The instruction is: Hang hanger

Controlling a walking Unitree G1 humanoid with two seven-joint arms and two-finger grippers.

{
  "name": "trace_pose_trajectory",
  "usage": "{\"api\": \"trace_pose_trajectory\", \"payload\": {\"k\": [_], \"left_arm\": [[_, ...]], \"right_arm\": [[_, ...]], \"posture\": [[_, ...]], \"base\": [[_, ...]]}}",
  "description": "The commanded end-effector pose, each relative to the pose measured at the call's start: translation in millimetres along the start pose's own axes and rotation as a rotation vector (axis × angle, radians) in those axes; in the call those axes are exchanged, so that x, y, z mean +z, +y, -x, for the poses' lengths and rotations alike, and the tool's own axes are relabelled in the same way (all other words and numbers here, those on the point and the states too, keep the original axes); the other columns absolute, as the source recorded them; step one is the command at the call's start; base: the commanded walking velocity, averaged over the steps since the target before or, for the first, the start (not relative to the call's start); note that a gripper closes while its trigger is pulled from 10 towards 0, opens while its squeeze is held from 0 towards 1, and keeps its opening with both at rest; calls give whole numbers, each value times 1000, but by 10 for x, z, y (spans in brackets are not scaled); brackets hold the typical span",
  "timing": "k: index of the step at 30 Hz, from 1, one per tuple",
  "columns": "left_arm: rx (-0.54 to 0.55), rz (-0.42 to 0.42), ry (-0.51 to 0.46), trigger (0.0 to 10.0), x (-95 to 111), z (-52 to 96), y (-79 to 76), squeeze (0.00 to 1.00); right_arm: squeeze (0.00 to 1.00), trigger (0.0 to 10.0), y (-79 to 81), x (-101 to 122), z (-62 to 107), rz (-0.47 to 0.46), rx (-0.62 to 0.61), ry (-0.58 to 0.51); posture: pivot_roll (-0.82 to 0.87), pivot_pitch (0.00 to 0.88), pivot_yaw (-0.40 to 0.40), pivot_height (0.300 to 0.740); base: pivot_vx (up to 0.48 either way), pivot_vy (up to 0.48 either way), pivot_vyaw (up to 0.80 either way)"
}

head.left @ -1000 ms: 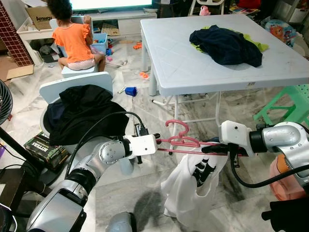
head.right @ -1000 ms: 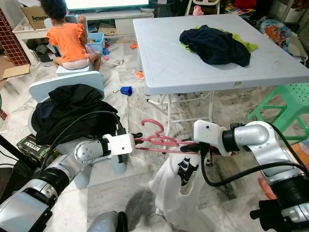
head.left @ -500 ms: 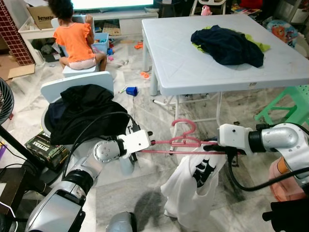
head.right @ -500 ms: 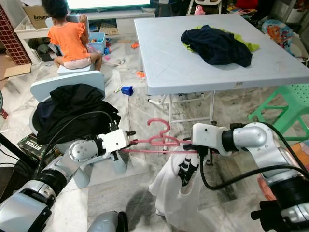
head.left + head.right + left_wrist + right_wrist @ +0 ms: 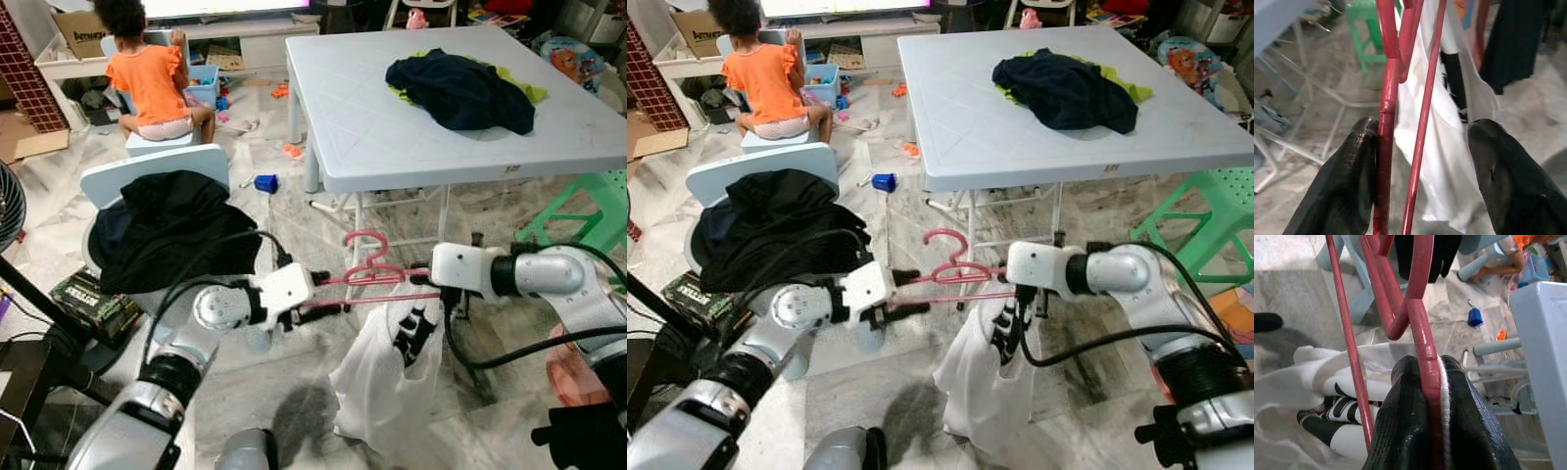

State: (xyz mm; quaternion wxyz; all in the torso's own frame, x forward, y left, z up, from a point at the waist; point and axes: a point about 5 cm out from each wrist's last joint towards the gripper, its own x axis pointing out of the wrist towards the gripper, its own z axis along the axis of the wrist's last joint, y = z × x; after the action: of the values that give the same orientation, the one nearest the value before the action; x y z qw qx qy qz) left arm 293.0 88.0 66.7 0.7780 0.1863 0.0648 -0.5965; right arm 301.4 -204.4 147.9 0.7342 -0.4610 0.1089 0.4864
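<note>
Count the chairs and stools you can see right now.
At least 3: a pale blue chair draped with dark clothes beside the left arm, a green stool right of the table, and the small pale blue chair the person in orange sits on. Others may be hidden.

I see a grey-veined marble floor [image 5: 284, 372] in daylight. A white plastic folding table [image 5: 392, 127] stands ahead with dark clothes [image 5: 460, 93] heaped on it. A pale chair [image 5: 147, 181] draped in black cloth [image 5: 171, 230] sits to my left, a green stool [image 5: 588, 211] to my right. A person in orange [image 5: 152, 83] sits by scattered toys.

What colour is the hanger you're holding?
Pink-red; the hanger shows best in the right wrist view.
</note>
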Motion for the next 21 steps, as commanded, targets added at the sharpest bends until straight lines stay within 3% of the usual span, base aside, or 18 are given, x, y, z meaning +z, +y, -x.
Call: {"api": "trace_pose_trajectory", "payload": {"k": [1, 6, 11, 16, 21], "left_arm": [[-52, 6, 4, 10000, 8, -39, -48, 1000], [82, -80, -40, 10000, 131, -40, 75, 1000], [214, -107, -104, 10000, 258, 1, 177, 1000], [236, -73, -149, 10000, 293, 44, 184, 1000], [178, -50, -119, 10000, 257, 59, 137, 1000]], "right_arm": [[0, 10000, -213, 134, 77, 32, -117, -57], [0, 10000, -214, 13, 72, 5, -142, 9], [0, 10000, -181, -49, 59, -10, -138, 21], [0, 10000, -154, -63, 46, -5, -109, 28], [0, 10000, -156, -113, 41, -8, -114, 53]], "posture": [[-60, 0, 20, 740], [-65, 0, 18, 740], [-61, 0, 16, 740], [-61, 0, 16, 740], [-54, 0, 12, 740]], "base": [[0, 0, 0], [0, 0, 0], [0, 0, 0], [0, 0, 0], [0, 0, 0]]}}
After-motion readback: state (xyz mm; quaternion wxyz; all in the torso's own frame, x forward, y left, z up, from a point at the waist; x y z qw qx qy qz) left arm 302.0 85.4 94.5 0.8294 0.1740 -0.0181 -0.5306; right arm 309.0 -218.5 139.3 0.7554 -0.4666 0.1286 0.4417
